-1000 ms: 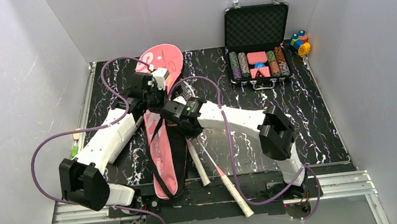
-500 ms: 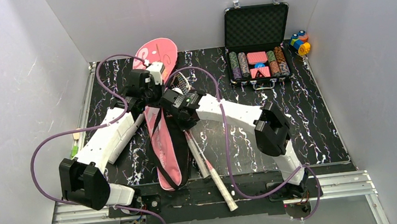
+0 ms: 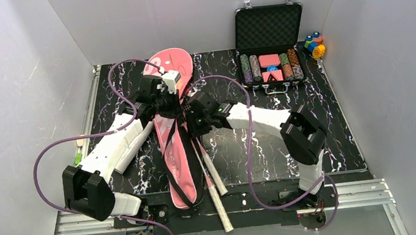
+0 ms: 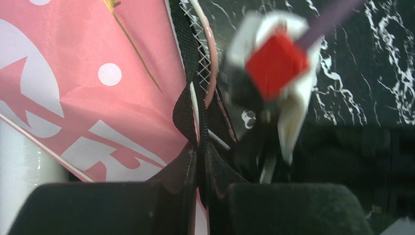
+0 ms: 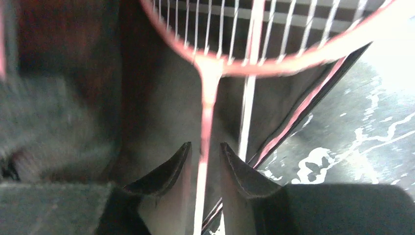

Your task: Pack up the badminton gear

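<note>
- The left gripper (image 3: 170, 105) is clenched on the black zip edge of the pink bag (image 3: 173, 63). In the left wrist view the gripper (image 4: 200, 166) pinches that edge just where the mouth gapes.
- The pink bag is racket-shaped and lies lengthwise left of the worktop's middle, with its round end at the far edge and its narrow end at the near edge. It carries large white letters and a white dot (image 4: 109, 74). Only parts of the letters show, so no word can be read.
- A black strap (image 3: 168, 150) runs along the top of the bag.
- Inside the bag's open mouth, against its dark lining, sits the strung head of a red-framed racket (image 5: 274, 63).
- The red shaft (image 5: 205, 112) of that racket leads out of the bag, and a second shaft (image 5: 247, 117), a white one, lies just beside it.
- Two white handles (image 3: 216, 183) stick out beside the bag's right side. The longer one reaches past the worktop's near edge.
- The right gripper (image 3: 192, 119) is released. Its fingers (image 5: 169, 178) stand on either side of the red shaft with a gap on each side, so the gripper (image 5: 205, 149) straddles the shaft without grasping it.
- A black case (image 3: 269, 28) stands open near the far right corner with its foam-lined lid upright. It holds rows of poker chips (image 3: 250, 67) with pink packs between them. No writing on them can be made out.
- Small coloured toy blocks (image 3: 314, 44) sit just beside the case, in the far right corner.
</note>
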Tool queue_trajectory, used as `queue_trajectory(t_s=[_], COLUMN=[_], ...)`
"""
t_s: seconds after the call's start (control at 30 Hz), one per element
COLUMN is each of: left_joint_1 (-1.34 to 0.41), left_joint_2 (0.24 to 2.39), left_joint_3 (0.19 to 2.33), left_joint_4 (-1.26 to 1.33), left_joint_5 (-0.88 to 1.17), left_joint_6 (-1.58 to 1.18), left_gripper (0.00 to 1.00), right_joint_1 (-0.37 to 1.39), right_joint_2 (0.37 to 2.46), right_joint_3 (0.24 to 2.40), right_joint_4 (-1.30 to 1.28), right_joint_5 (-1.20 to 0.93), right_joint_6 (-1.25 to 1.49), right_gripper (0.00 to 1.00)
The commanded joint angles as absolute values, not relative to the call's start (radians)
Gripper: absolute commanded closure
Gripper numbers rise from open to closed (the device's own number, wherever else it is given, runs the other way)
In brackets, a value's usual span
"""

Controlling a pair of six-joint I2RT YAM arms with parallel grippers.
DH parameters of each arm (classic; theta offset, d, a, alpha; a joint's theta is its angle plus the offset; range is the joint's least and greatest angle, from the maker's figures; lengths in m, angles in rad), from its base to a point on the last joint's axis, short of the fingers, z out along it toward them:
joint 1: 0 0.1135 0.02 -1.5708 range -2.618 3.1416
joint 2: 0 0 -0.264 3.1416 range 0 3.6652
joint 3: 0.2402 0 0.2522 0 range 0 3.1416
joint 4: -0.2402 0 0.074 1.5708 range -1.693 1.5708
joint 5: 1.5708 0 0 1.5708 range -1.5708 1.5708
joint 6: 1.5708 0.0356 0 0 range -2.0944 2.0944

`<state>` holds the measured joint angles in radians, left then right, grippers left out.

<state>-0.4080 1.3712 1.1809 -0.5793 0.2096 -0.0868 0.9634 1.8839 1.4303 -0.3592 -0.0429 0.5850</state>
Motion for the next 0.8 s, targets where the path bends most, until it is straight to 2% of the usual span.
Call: queue_trajectory(t_s=[0.0,0.27,0.57,0.7,0.77], left_joint_1=[-0.434,-0.434,-0.435,-0.434,-0.435], left_joint_2=[1.344,1.347,1.344,1.338,1.341], left_joint_3=[1.197,1.196,1.197,1.203,1.205], left_joint_4=[-0.594,-0.594,-0.595,-0.604,-0.604], left_joint_5=[0.311,0.309,0.323,0.312,0.305], left_joint_6=[-0.076,-0.074,-0.079,-0.066,-0.059], left_gripper=[1.00,1.00,1.00,1.00,1.00], right_joint_1=[0.906,0.913,0.927,0.939,0.978], right_joint_2=[1.783,1.616,1.395,1.330,1.309], right_joint_3=[1.368,1.191,0.891,0.796,0.765], right_joint_4=[-0.129,-0.163,-0.142,-0.052,-0.035], right_joint_5=[-0.093,-0.065,0.068,-0.052,-0.086], right_joint_6=[0.645,0.687,0.773,0.778,0.783], right_gripper=[0.63,0.48,0.46,0.45,0.41])
